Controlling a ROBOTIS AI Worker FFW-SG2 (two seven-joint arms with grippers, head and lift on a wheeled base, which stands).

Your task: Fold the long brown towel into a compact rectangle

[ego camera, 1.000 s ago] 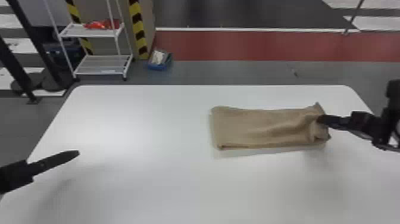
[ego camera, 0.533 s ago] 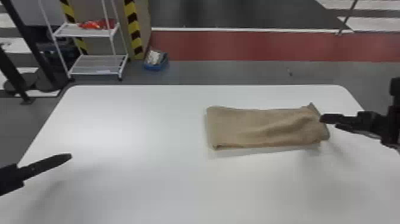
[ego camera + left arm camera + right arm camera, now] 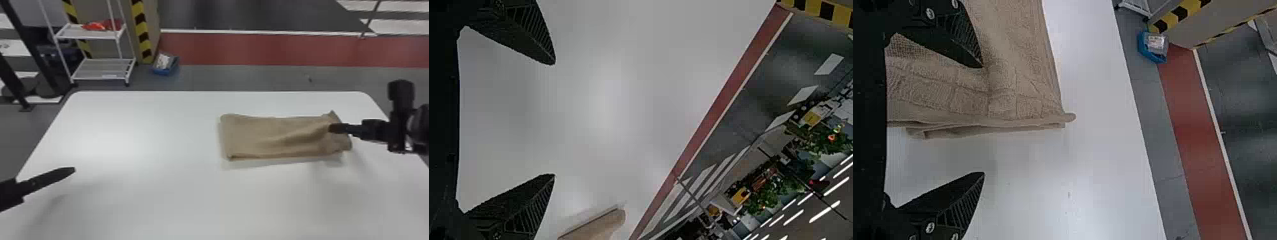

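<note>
My right pincer, made of two flat black fingers (image 3: 982,120), stands wide at the right end of the long brown terry towel (image 3: 271,137). One finger is over the cloth, the other is beyond its end edge, above the smooth white table (image 3: 127,134); nothing is held between them. My left pincer, of the same black kind (image 3: 554,119), is also wide and empty, over the table's left side, well apart from the towel.

The towel lies right of the middle, already a flat layered strip, longer from side to side. Its left end looks quite straight, but the right end is wrinkled, with a far corner that sticks out. I judge that some folding is done, and that the next step is to take this right end and bring it over toward the left.

Here I must be careful. If I close too high, I may catch only the top layer, and the lower ones would remain behind, because their edges do not match well. If the finger beyond the edge goes forward without sliding under, it may push the layers into a bunch. As nothing holds the left part, a strong pull could drag the whole towel. And the wrinkles, if not smoothed, would probably make the rectangle crooked and thick.
</note>
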